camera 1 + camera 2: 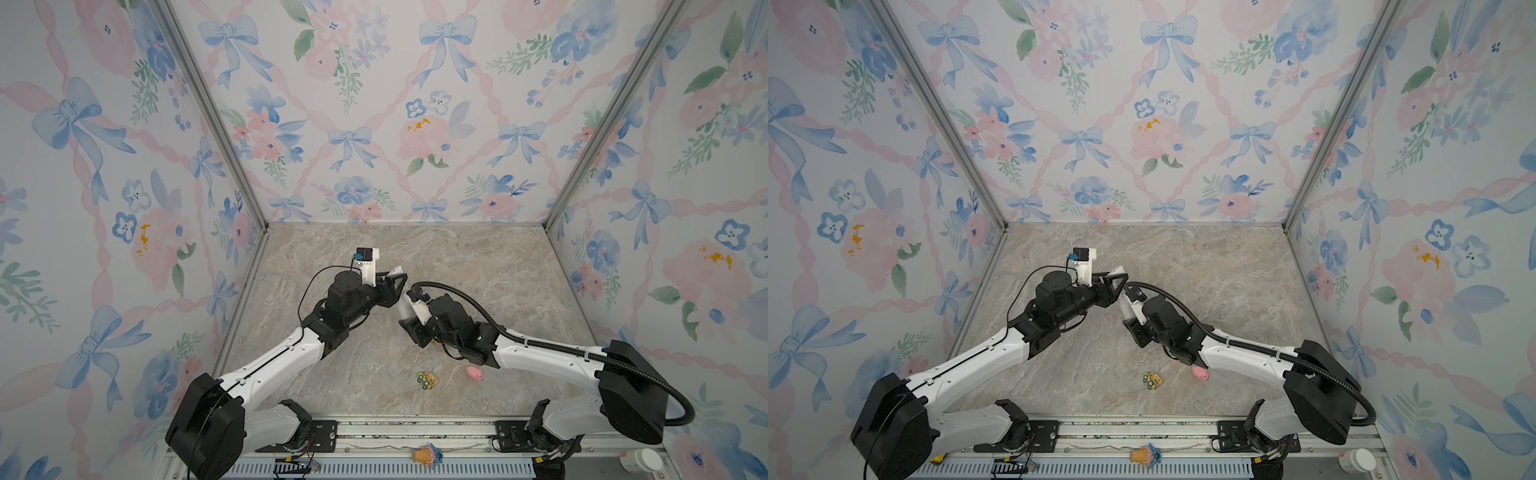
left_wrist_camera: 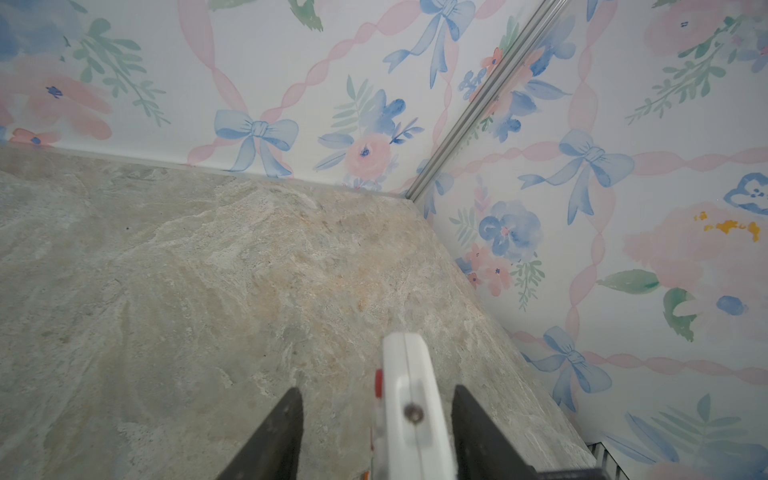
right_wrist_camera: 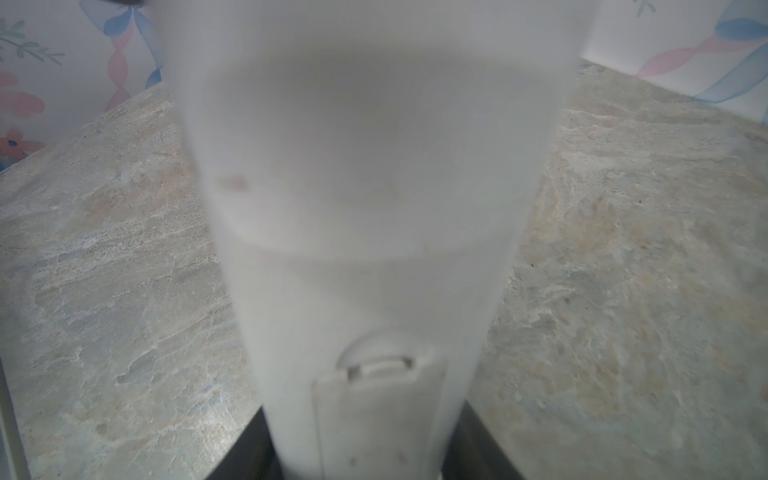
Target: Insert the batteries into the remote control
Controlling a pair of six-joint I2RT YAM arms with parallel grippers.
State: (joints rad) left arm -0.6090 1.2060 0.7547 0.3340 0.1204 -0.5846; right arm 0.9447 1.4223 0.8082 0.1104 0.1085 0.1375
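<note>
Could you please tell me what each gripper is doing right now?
Left gripper: open around the long slim white remote control.
Right gripper: closed, holding the remote control.

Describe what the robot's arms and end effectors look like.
The left arm and right arm have white shells with black joints and black shoulder housings. A thin black wire loops on the left; a ribbed black hose runs along the right. End effector fingers are black wedges.

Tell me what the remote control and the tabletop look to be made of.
The remote control: hard white plastic, smooth satin finish; moulded seam, small screw and a snap-latch cover suggest it. The tabletop: grey-beige veined stone look, matt; perhaps a printed laminate rather than real stone, cannot tell.
</note>
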